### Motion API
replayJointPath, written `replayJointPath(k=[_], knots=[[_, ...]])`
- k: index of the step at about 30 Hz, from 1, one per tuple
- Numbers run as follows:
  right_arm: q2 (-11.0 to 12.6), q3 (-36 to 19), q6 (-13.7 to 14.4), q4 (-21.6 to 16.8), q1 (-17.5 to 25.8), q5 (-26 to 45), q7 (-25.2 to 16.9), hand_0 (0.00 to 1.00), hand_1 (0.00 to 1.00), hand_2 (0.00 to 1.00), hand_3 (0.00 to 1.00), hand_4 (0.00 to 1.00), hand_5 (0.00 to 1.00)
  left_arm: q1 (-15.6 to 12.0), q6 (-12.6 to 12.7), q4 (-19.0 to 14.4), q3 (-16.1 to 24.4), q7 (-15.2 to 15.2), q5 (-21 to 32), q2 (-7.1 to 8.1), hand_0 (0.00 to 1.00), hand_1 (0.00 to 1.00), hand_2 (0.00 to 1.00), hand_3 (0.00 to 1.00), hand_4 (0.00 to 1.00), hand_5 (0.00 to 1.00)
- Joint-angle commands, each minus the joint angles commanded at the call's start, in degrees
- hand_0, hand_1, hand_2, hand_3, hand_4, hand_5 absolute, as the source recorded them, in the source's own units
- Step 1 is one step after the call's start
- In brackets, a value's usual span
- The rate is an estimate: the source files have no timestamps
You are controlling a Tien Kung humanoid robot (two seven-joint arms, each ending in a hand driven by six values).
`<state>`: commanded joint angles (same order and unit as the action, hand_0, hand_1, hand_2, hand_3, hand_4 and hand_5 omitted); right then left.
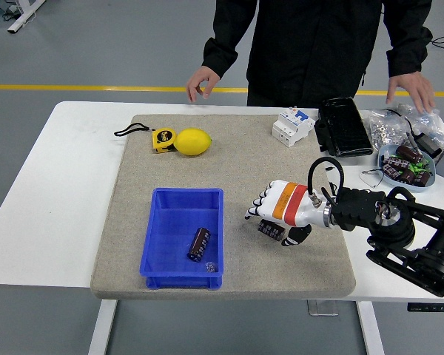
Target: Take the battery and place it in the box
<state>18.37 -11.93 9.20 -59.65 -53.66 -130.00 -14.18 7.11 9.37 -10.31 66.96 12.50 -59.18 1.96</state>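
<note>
Head view: right hand [280,213] sits over battery [268,229], fingers spread, not clenched yet; battery's long axis slants down-right, box [157,255] to battery's left.

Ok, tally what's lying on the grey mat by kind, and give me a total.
Batteries: 2, one in the blue box, one under the right robot hand
Blue box: 1
Lemon: 1
Tape measure: 1
White breaker block: 1
Total: 6
</note>
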Motion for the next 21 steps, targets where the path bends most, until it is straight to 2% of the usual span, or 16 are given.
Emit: replayJointPath(k=[2, 7, 8, 19, 20, 21], knots=[[-0.2, 0.1, 0.4, 0.0, 0.0, 0.0, 0.0, 0.482, 0.607, 0.720, 0.762, 0.984, 0.199, 0.1, 0.0, 0.0, 0.0, 0.0, 0.1, -0.02, 0.732, 0.690, 0.707, 0.592, 0.644, 0.554], [-0.6, 0.3, 1.1, 1.3, 0.0, 0.0, -0.1, 0.482, 0.607, 0.720, 0.762, 0.984, 0.199, 0.3, 0.1, 0.0, -0.3, -0.2, 0.6, -0.11, 0.732, 0.690, 0.707, 0.592, 0.644, 0.554], [-0.8, 0.3, 1.2, 1.8, 0.0, 0.0, -0.1, 0.467, 0.596, 0.704, 0.713, 0.962, 0.194, 0.4, 0.1, 0.0, -0.5, -0.2, 0.8, -0.12, 0.732, 0.690, 0.708, 0.591, 0.643, 0.554], [-0.7, 1.0, 1.9, 4.0, -0.1, 0.0, -0.4, 0.453, 0.590, 0.701, 0.702, 0.954, 0.194, 0.6, 0.1, 0.0, -1.1, -0.3, 1.5, -0.21, 0.731, 0.690, 0.708, 0.592, 0.643, 0.553], [-0.7, 1.0, 2.0, 4.1, -0.1, 0.0, -0.5, 0.433, 0.563, 0.682, 0.638, 0.912, 0.187, 0.6, 0.1, 0.0, -1.1, -0.3, 1.6, -0.21, 0.730, 0.690, 0.709, 0.592, 0.643, 0.554], [-0.7, 1.0, 2.2, 4.1, -0.1, 0.0, -0.6, 0.433, 0.563, 0.682, 0.638, 0.912, 0.187, 0.6, 0.1, 0.0, -1.1, -0.3, 1.5, -0.21, 0.730, 0.690, 0.709, 0.592, 0.643, 0.554]])
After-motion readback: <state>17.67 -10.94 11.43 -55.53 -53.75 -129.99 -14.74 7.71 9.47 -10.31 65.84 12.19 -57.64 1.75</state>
